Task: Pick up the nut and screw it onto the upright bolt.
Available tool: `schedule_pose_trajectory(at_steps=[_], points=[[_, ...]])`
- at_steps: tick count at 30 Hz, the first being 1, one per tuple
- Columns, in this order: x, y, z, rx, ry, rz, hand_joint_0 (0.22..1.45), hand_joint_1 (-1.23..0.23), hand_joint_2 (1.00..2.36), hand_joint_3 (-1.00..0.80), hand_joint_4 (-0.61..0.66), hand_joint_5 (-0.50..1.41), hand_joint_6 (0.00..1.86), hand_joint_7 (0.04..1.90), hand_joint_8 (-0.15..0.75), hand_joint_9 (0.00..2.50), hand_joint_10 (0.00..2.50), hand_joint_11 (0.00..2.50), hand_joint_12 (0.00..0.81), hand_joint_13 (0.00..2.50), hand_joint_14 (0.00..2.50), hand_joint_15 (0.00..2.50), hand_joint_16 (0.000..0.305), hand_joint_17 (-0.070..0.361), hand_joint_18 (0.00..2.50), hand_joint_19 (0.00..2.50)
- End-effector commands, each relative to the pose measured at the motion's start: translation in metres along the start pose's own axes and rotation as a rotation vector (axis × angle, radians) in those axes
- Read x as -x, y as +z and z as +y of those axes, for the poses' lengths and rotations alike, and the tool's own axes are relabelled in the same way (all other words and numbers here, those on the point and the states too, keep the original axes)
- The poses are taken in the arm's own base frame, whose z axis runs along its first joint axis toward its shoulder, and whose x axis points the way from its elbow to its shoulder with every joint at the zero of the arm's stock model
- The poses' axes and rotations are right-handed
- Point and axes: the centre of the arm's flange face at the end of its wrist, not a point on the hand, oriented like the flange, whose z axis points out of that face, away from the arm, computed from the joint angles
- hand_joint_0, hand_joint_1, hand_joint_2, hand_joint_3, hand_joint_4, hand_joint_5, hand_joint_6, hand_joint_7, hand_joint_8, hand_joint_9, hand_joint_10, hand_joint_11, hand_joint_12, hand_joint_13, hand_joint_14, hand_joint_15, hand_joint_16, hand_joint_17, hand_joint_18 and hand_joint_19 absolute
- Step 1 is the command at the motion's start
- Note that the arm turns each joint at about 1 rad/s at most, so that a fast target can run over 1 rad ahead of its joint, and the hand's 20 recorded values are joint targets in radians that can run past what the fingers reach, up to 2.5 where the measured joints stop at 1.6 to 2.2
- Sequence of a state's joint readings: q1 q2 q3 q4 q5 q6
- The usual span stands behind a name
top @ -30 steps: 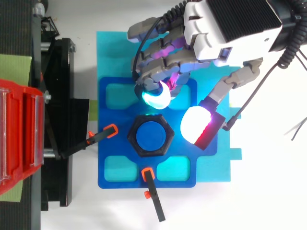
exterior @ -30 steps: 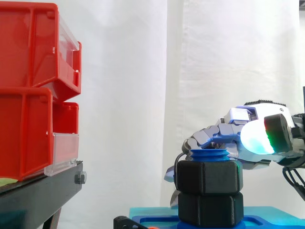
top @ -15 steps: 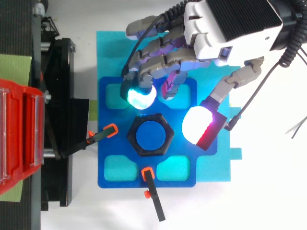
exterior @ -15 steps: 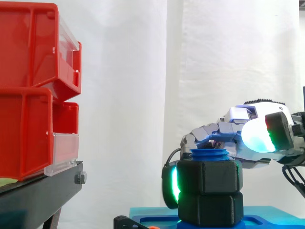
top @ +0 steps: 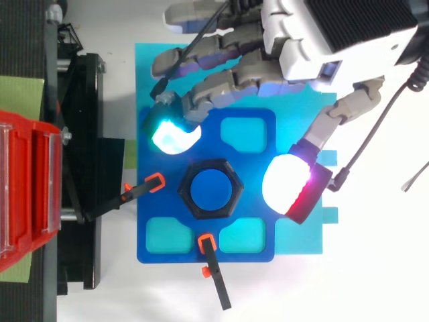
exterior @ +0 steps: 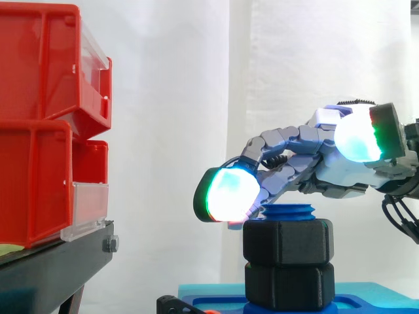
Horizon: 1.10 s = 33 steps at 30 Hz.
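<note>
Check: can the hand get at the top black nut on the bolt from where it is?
Probably yes: the open hand hovers just above the nut, fingers spread to either side, nothing between them.

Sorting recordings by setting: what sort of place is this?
Probably a lab test bench: a white curtain backdrop, red bins on a black stand, and a clamped blue plate holding a bolt.

A white tabletop [top: 375, 282] is carrying a cyan mat [top: 298, 241], and a blue plate [top: 209, 144] is lying flat on that mat, inside its edges. Two black clamps with orange tips [top: 216, 275] are reaching onto the blue plate from its left and lower edges in the top view. Just left of the blue plate a black stand [top: 87, 134] is standing, with a green sheet [top: 20, 94] lying beyond it.
</note>
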<state>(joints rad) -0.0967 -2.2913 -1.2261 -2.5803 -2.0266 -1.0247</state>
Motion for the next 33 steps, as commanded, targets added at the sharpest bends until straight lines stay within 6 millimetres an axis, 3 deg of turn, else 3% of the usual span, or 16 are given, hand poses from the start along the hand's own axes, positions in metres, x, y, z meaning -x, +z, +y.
schedule_pose_trajectory(at_steps=[1,6,17,33], points=[[-0.002,0.005,0.004,0.004,0.001,-0.007,0.41,-0.28,1.00,-0.50,0.12,-0.19,0.50,0.64,0.243,0.60,0.00,0.00,0.369,0.24,0.00,0.00,0.046,0.104,0.00,0.00],[-0.008,0.013,0.010,-0.010,0.004,-0.029,0.40,-0.30,1.00,-0.50,0.12,-0.19,0.50,0.64,0.245,0.57,0.00,0.00,0.373,0.22,0.00,0.00,0.048,0.108,0.00,0.00],[-0.042,0.020,0.025,0.028,0.019,-0.103,0.40,-0.31,1.00,-0.50,0.13,-0.19,0.50,0.65,0.252,0.56,0.00,0.00,0.374,0.21,0.00,0.00,0.049,0.109,0.00,0.00],[-0.060,0.009,0.013,0.002,0.030,-0.086,0.40,-0.33,1.00,-0.50,0.12,-0.19,0.50,0.65,0.254,0.54,0.00,0.00,0.376,0.20,0.00,0.00,0.050,0.113,0.00,0.00]])
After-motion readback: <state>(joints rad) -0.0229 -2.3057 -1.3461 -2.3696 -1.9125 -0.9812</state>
